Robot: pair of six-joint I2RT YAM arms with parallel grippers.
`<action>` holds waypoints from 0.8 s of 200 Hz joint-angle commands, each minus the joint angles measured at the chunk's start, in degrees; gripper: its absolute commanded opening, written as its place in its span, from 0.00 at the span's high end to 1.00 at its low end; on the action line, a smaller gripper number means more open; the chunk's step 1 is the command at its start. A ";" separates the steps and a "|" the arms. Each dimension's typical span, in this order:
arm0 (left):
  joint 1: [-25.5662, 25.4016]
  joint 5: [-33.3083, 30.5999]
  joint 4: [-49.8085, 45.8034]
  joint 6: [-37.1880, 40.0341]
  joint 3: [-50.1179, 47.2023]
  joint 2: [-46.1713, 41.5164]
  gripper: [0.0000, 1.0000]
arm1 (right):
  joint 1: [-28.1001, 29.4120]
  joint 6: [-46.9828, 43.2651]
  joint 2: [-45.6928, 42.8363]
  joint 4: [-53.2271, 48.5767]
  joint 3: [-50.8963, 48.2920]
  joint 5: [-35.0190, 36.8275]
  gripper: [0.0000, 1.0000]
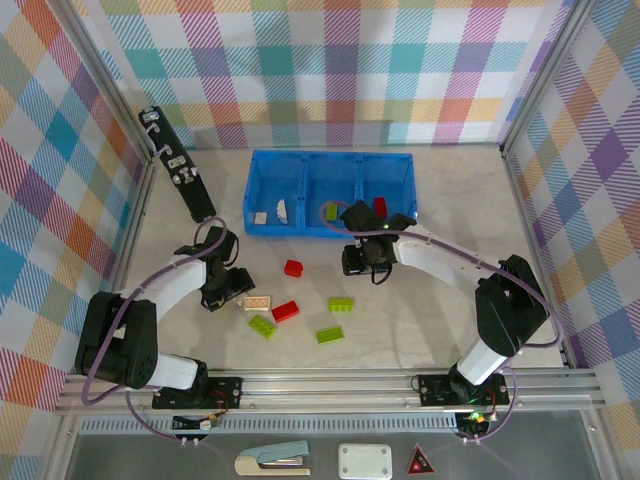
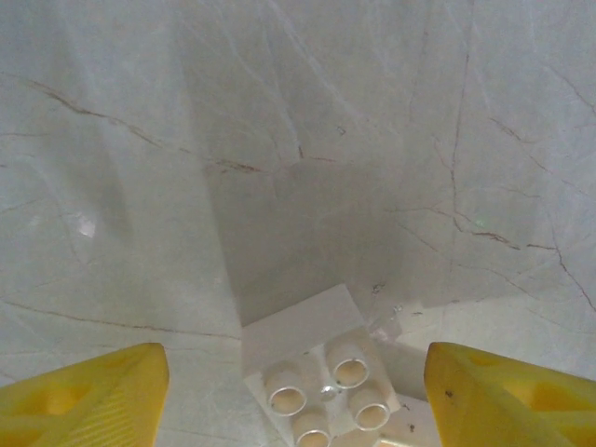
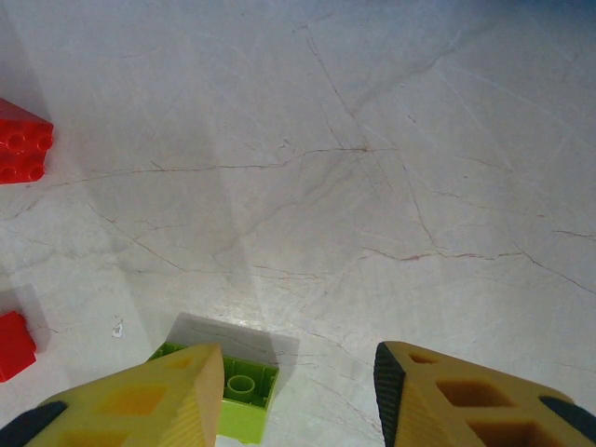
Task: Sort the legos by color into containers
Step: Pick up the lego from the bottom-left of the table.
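Pick step, it appears: left gripper jaws spread astride the white lego. Next, close and lift. Right gripper jaws parted, empty.

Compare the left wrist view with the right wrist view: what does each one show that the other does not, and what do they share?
Left wrist view: one white Lego brick lying between the jaws, its round studs showing. Right wrist view: a lime green brick partly behind one jaw, plus an upper red brick and a lower red brick at the left edge. Both: the marbled grey table top, and yellow jaws standing open at the bottom.
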 commanded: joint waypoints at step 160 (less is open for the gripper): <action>-5.61 -3.12 1.18 -0.11 0.40 4.17 0.54 | 0.39 -0.22 -2.91 -1.38 -1.51 1.03 0.53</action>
